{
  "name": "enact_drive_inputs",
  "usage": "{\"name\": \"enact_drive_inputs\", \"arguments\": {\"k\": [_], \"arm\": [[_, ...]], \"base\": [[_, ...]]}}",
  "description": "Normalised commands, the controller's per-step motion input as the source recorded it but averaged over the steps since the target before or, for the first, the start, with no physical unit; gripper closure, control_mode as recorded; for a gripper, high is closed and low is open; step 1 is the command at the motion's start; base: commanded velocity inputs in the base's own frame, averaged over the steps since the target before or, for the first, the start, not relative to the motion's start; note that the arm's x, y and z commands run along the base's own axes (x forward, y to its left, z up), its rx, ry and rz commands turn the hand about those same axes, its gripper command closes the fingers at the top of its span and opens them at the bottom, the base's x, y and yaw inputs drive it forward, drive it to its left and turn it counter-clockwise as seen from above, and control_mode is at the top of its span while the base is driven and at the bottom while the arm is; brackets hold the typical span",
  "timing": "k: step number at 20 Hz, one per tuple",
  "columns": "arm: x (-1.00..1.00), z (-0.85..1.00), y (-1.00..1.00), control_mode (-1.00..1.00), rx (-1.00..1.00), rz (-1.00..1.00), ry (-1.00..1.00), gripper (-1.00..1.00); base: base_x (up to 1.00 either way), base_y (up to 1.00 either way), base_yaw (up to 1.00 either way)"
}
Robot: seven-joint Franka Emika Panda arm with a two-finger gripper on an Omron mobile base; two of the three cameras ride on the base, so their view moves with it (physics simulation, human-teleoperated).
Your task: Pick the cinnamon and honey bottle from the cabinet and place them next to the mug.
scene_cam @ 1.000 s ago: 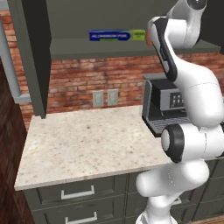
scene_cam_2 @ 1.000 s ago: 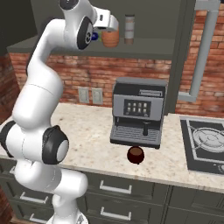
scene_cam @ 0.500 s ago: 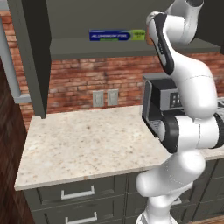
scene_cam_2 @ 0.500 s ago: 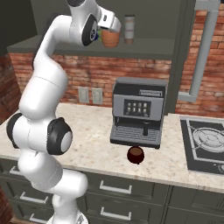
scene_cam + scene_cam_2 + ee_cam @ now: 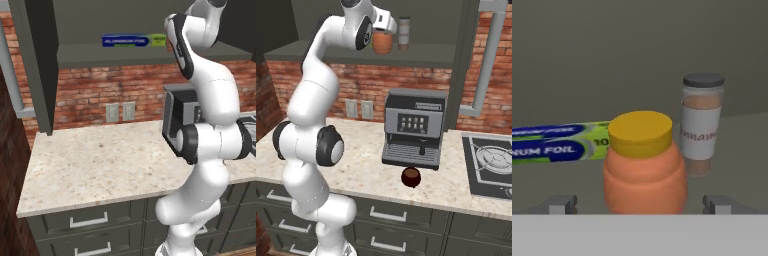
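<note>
Up on the cabinet (image 5: 406,54) shelf, the honey bottle (image 5: 644,162) sits between the wide-open, empty gripper (image 5: 640,204).

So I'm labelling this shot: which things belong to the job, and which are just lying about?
Job: honey bottle, cinnamon, cabinet, mug, open gripper.
Lying about: foil box, coffee machine, stove, wall sockets.

You are seeing the cabinet (image 5: 421,52) shelf carrying the honey bottle (image 5: 644,165), the cinnamon (image 5: 701,122) just beside it, and a blue foil box (image 5: 559,142) lying behind; the mug (image 5: 411,177) is sitting on the table (image 5: 100,165) near its front edge.
</note>
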Motion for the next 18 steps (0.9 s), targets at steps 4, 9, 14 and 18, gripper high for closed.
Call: {"name": "enact_drive_inputs", "arguments": {"k": [4, 9, 14, 18], "arm": [[0.44, 0.01, 0.00, -1.00, -0.13, 0.00, 0.00, -1.00], [0.29, 0.25, 0.00, -1.00, -0.03, 0.00, 0.00, -1.00], [0.02, 0.17, 0.00, -1.00, 0.00, 0.00, 0.00, -1.00], [0.00, -0.10, -0.02, -1.00, 0.05, 0.00, 0.00, -1.00]], "base": [[0.00, 0.00, 0.00], [0.00, 0.00, 0.00], [0.00, 0.00, 0.00], [0.00, 0.00, 0.00]]}}
